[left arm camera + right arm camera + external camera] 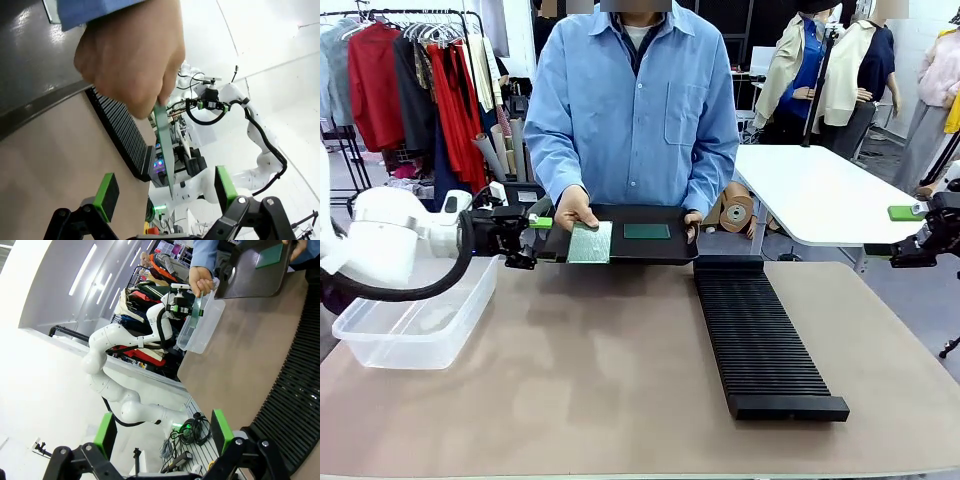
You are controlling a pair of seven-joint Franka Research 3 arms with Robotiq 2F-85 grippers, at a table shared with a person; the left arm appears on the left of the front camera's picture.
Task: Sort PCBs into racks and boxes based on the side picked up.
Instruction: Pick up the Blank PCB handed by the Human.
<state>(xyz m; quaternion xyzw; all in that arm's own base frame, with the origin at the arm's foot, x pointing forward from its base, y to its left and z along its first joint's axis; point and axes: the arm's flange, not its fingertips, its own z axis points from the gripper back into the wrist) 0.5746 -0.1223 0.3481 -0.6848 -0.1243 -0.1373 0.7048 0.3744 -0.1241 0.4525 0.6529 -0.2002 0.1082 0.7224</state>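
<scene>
A person's hand [574,208] holds a dotted green PCB [590,243] upright at the left end of a black tray [620,250]. My left gripper [535,242] is open right beside that board. In the left wrist view the PCB [164,145] hangs edge-on from the hand [132,55], its lower tip between my open left gripper's [165,192] green pads, touching neither. A second PCB [646,231] lies flat on the tray. The black slotted rack [760,335] lies right of centre. The clear box [415,320] stands at the left. My right gripper [895,232] hovers open and empty at the far right.
The person stands at the far side, the other hand [692,222] on the tray's right end. In the right wrist view my open right gripper [164,432] looks across the rack [295,390] toward the box [202,325] and tray [255,272]. A white table [820,190] stands behind.
</scene>
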